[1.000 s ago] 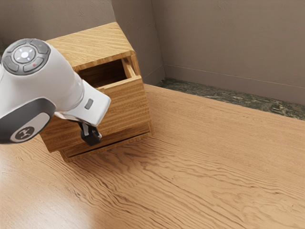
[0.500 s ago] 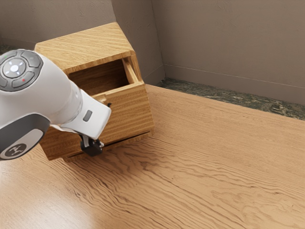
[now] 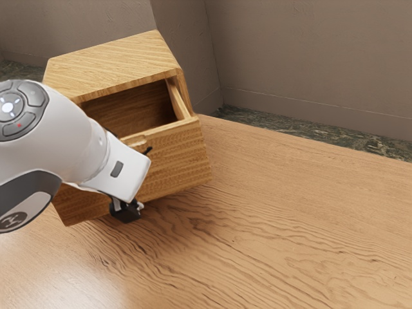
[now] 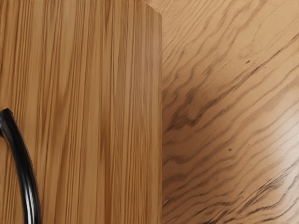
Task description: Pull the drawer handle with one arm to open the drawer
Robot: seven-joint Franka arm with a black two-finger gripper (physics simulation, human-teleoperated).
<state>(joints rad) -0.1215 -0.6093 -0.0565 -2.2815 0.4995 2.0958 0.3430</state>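
Observation:
A wooden cabinet stands at the exterior view's upper left, and its top drawer is pulled partly out, showing a hollow inside. A short end of the black drawer handle pokes out beside my white hand. My gripper hangs low in front of the drawer face, its black fingers close together around the handle. In the wrist view the curved black handle runs close along the drawer front.
The wooden tabletop stretches wide toward the exterior view's right and front. Grey walls and a dark stone strip lie behind. My white arm covers the cabinet's lower left part.
The drawer has slid further out of the cabinet, following my hand. My arm has drawn back toward the exterior view's lower left.

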